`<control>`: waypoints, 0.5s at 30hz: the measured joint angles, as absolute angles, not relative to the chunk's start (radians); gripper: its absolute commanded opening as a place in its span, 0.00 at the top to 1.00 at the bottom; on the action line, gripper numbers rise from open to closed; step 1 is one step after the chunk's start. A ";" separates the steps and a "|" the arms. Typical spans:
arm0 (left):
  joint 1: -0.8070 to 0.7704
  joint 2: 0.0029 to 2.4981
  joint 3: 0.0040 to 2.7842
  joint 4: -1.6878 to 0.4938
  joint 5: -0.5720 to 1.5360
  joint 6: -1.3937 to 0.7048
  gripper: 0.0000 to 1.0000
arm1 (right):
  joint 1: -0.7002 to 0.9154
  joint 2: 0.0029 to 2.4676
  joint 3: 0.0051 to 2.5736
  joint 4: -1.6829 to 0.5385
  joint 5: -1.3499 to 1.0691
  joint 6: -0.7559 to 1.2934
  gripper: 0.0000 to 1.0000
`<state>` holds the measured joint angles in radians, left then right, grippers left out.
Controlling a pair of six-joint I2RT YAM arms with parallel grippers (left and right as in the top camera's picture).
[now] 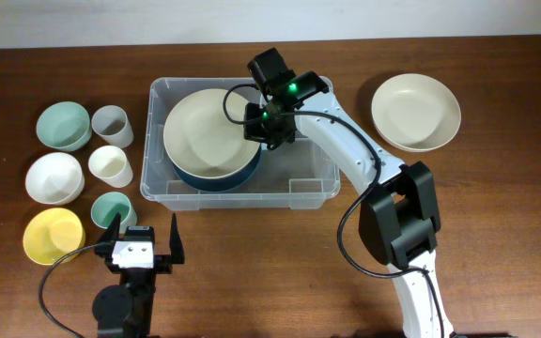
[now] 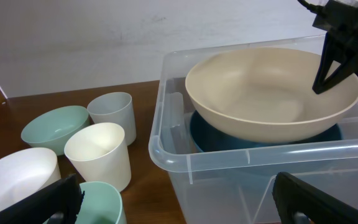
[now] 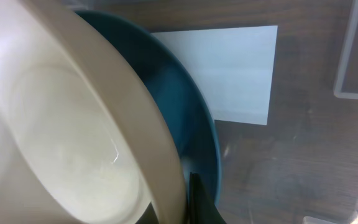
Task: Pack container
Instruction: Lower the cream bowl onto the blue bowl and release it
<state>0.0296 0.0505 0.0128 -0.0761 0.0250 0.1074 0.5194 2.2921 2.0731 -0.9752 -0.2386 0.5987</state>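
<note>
Nesting judged in hand | container seen mid-table, at 2 o'clock from left gripper, which is spread wide and empty | right gripper pinched on cream bowl rim at its 3 o'clock, over blue bowl | container judged light, slick, flexible; best taken by its lip

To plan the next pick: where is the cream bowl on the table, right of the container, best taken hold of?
By its rim. The cream bowl lies open side up, wide and shallow, likely too broad to span. Come straight down and pinch the rim on the side nearest the container, probably the easiest reach.
</note>
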 measured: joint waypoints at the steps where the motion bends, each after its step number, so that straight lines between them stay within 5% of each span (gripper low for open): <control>1: 0.030 0.051 0.013 -0.076 0.025 0.107 0.00 | 0.519 2.292 2.073 -0.976 -0.242 0.599 0.96; 15: 0.030 0.051 0.013 -0.076 0.025 0.107 0.00 | 0.521 2.292 2.062 -1.000 -0.264 0.599 0.96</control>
